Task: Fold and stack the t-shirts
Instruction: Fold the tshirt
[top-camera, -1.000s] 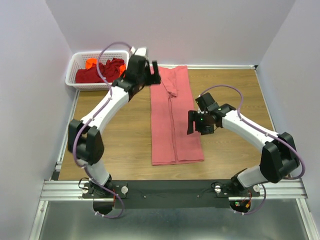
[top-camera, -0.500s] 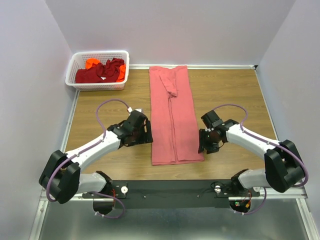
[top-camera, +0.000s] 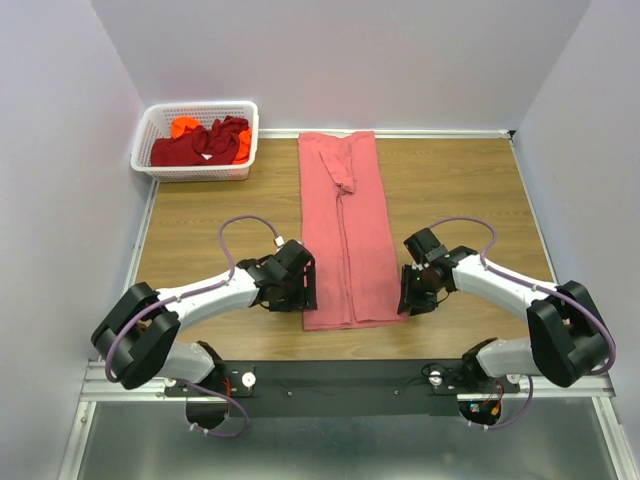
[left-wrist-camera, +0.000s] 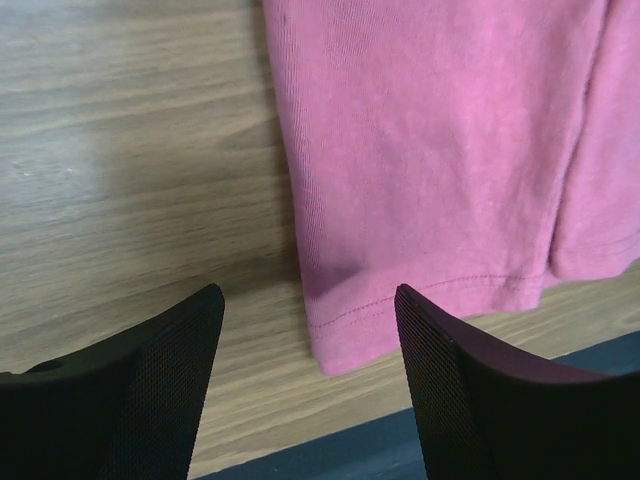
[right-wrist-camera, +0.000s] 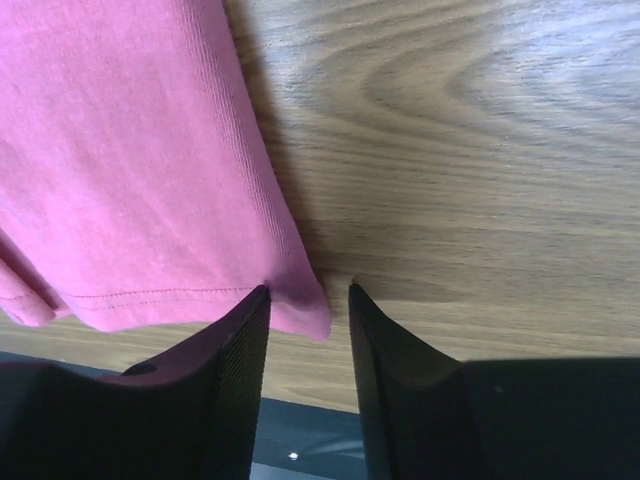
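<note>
Top external: salmon-pink cloth t-shirt (top-camera: 345, 235) folded lengthwise; crumpled dark red cloth shirt (top-camera: 190, 150) not yet folded. Left fingers (left-wrist-camera: 140, 400) and right fingers (right-wrist-camera: 210, 390) are spread at its hem corners.

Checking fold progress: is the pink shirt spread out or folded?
Folded lengthwise: the pink shirt lies flat as a narrow strip, side flaps meeting mid-width.

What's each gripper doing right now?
Left gripper: open, at the salmon-pink t-shirt's near-left hem corner.
Right gripper: open, straddling its near-right corner.
</note>
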